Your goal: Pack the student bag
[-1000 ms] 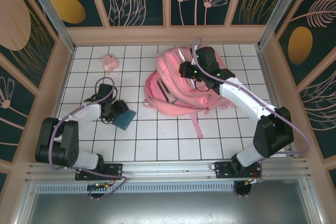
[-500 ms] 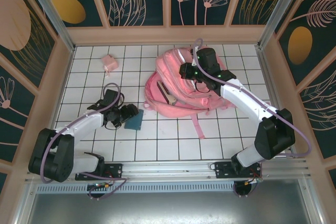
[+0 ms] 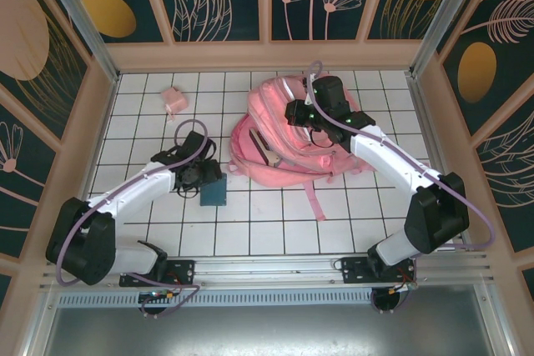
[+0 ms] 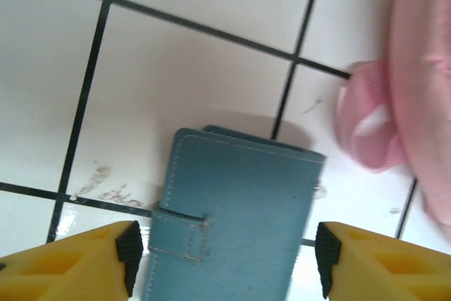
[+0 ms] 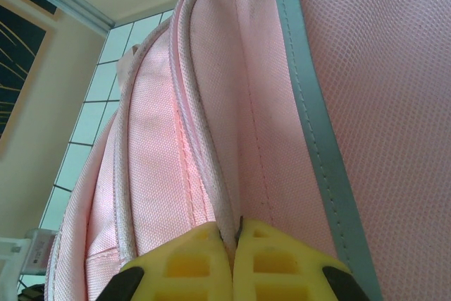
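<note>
Student bag (image 3: 271, 110), pink with a pale strip (image 5: 310, 125): your right hand (image 5: 236, 234) pinches its seam; left hand (image 4: 225, 262) stands apart.

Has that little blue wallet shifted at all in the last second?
Yes. The blue wallet has slid to the right, closer to the pink student bag.

The left arm (image 3: 133, 188) extends forward and inward, the left gripper (image 4: 225, 257) facing down, its fingers (image 4: 106, 262) spread wide apart. The right arm (image 3: 392, 160) reaches forward, bent leftward, the right gripper (image 5: 235, 237) pinched fully together.
</note>
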Available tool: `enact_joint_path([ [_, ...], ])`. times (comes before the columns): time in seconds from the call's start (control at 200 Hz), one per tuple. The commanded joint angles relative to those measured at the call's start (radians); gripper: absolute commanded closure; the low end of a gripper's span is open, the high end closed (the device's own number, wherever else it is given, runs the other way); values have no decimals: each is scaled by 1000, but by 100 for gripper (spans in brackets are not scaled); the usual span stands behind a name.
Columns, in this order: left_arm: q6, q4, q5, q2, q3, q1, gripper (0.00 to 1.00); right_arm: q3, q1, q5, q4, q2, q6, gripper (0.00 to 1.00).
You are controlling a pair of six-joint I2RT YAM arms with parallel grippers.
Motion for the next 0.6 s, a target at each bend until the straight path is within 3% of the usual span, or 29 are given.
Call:
enact_joint_path([
  [0.0,-31,-98,-98,59,60,-71,38,-6,14,-34,52,-29,8,100],
  [0.17,-54,-147,-153,176,115,-171,52,-3,14,-25,42,-31,2,100],
  [0.255,-52,-163,-170,234,134,-199,53,-5,14,-24,42,-34,2,100],
  [0.445,-25,-158,-187,341,146,-231,50,-10,11,-27,42,-31,0,100],
  [0.59,-11,-152,-188,396,147,-244,38,-14,6,-26,39,-34,0,100],
])
